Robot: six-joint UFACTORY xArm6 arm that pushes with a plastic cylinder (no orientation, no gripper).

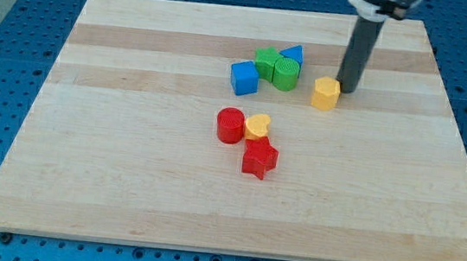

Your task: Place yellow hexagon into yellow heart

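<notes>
Task status: not complete, and the push itself appears not to have begun.

The small yellow hexagon block (326, 93) sits on the pale wooden worktop (125, 171), right of centre and towards the far side. The small yellow heart block (257, 126) lies well apart from it, nearer and to the left, about mid-board. The two yellow blocks are not in contact; open board lies between them.

The arm carries no hand, only a straight dark rod, so there is nothing to open or close and nothing is held. My tip (347, 91) stands just beside the yellow hexagon, on its right and slightly far side. Whether it touches the block cannot be settled from this view; it looks either in contact or a hair off.

Judgement: that position suits a push towards the near left, which is the direction of the heart. All of the travel remains to be done.

Neighbours of the heart: a red cylinder block (230, 125) touches or nearly touches its left side, and a red star-shaped block (259, 158) sits against its near side. The heart's far-right face looks open to an approach.

Further off, on the far side: a blue cube (243, 78), two green blocks (276, 68) close together, and a blue block (293, 55) partly hidden behind them, shape uncertain. These lie left of the likely path.
</notes>
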